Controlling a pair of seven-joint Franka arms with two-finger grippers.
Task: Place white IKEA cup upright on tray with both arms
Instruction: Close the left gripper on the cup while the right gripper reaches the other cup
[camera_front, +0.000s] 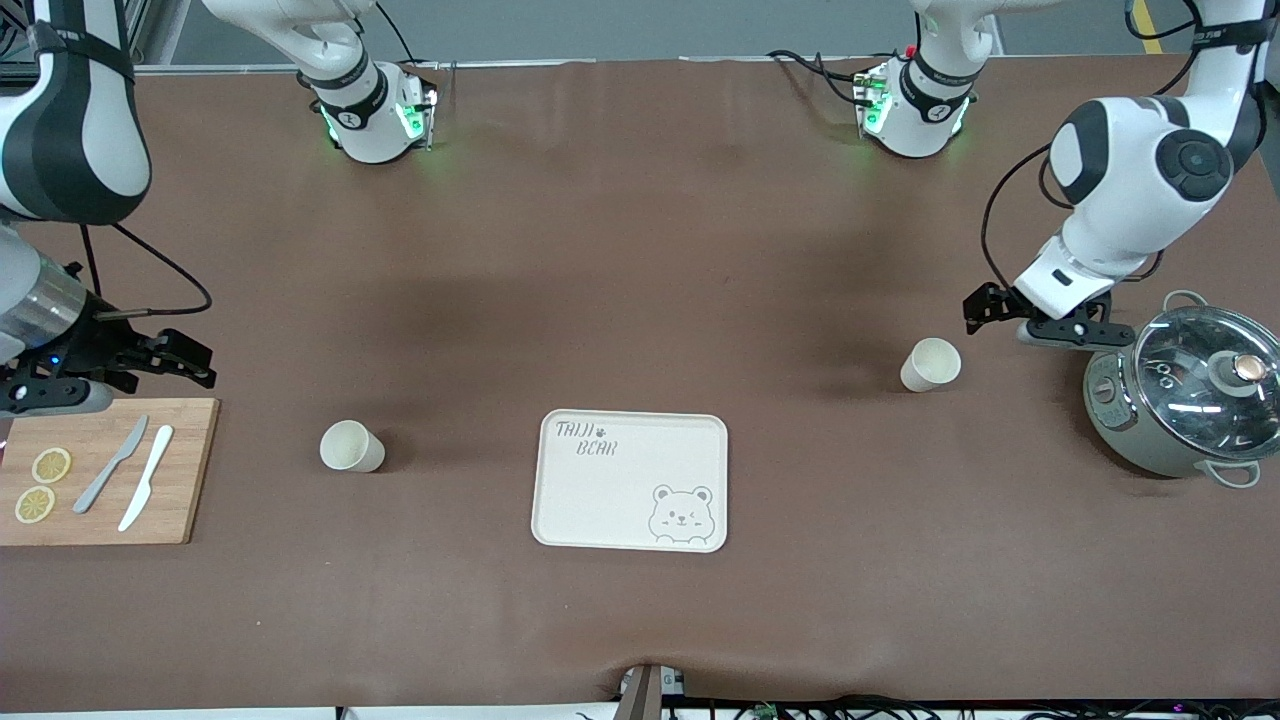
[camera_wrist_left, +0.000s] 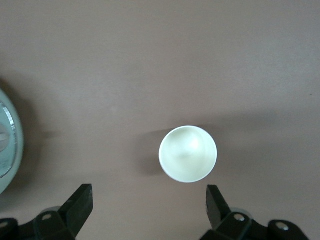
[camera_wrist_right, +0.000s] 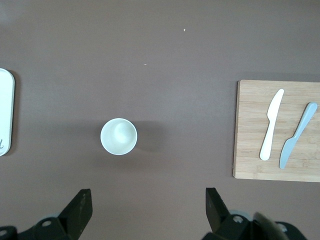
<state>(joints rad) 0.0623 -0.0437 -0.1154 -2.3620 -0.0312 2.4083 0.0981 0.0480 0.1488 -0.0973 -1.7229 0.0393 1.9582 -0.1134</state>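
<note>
Two white cups stand upright on the brown table. One cup (camera_front: 930, 364) is toward the left arm's end and shows from above in the left wrist view (camera_wrist_left: 188, 153). The other cup (camera_front: 352, 446) is toward the right arm's end and shows in the right wrist view (camera_wrist_right: 118, 136). The cream tray (camera_front: 630, 480) with the bear drawing lies between them, nearer the front camera, with nothing on it. Its edge shows in the right wrist view (camera_wrist_right: 5, 112). My left gripper (camera_front: 1030, 320) (camera_wrist_left: 148, 210) is open over the table between the cup and a pot. My right gripper (camera_front: 135, 365) (camera_wrist_right: 148, 210) is open above the cutting board's edge.
A grey-green pot with a glass lid (camera_front: 1180, 390) (camera_wrist_left: 7, 145) stands at the left arm's end. A wooden cutting board (camera_front: 180, 500) (camera_wrist_right: 250, 130) at the right arm's end holds a grey knife (camera_front: 112, 465), a white knife (camera_front: 146, 478) and two lemon slices (camera_front: 50, 465).
</note>
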